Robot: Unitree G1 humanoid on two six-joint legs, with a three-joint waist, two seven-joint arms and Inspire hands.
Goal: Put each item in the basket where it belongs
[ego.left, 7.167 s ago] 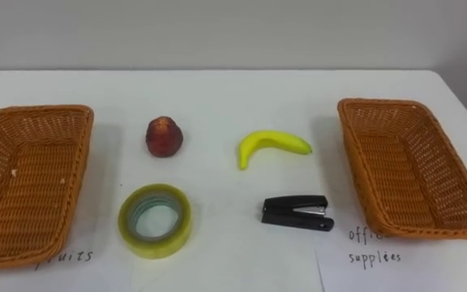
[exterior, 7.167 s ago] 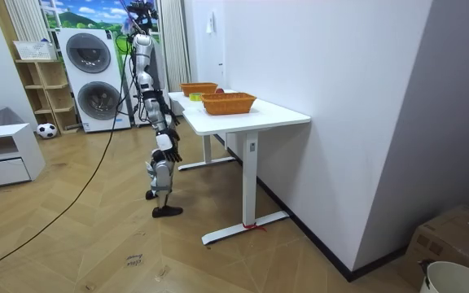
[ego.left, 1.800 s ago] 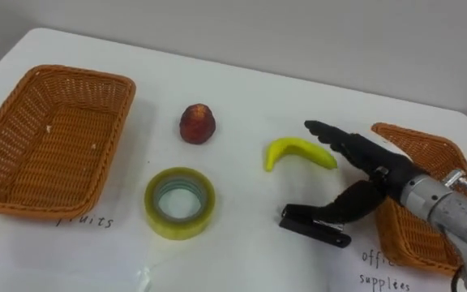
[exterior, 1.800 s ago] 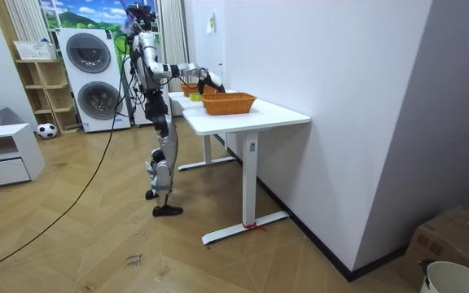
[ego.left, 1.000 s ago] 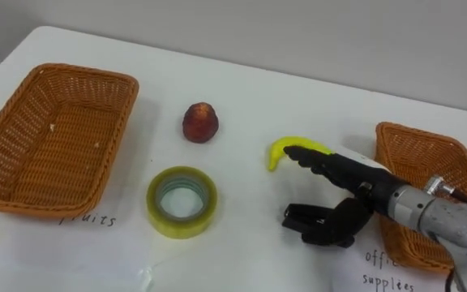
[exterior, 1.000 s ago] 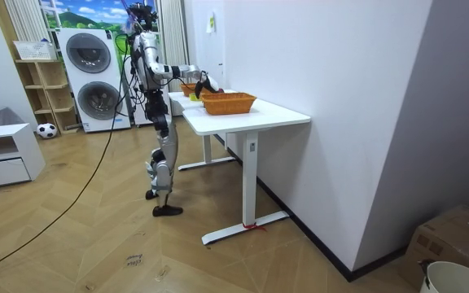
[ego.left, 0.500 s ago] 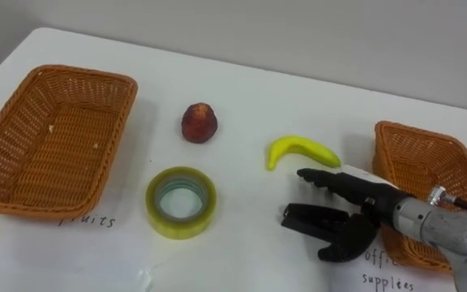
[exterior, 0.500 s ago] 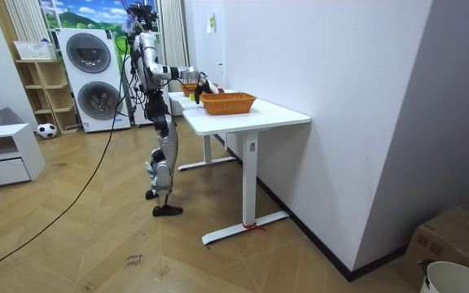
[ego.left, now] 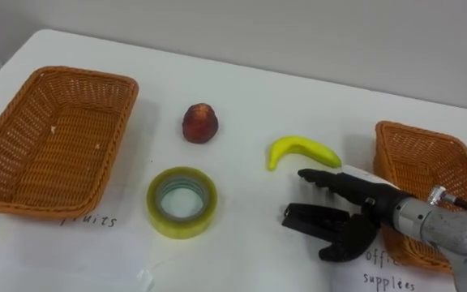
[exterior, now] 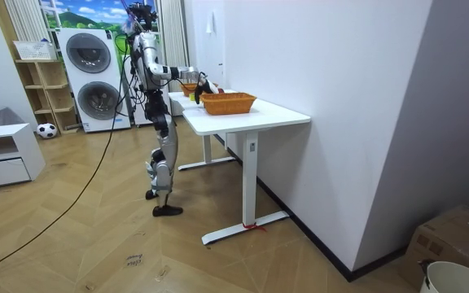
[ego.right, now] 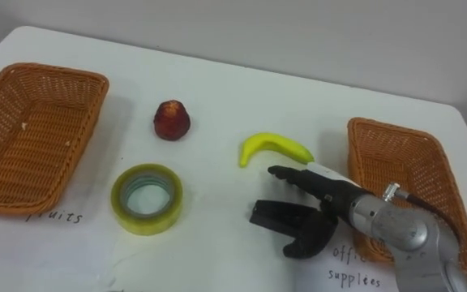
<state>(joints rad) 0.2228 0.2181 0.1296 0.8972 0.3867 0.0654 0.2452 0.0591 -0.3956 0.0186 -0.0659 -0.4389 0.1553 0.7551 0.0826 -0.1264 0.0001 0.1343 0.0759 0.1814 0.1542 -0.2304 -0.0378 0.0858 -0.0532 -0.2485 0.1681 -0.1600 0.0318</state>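
Beside the right-hand basket, the left eye view showed the right hand spread over the stapler, thumb hooked alongside, nothing pinched. The right eye view had the stapler flat on the table. The room view put the robot at the table's long side. Grasping seemed the step in hand; closing and lifting came next.

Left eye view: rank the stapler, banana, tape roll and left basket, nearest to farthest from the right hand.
1. Stapler, between the right hand's fingers and thumb.
2. Banana, just beyond the fingers.
3. Tape roll, off to the hand's left.
4. Left basket, at the table's far left.
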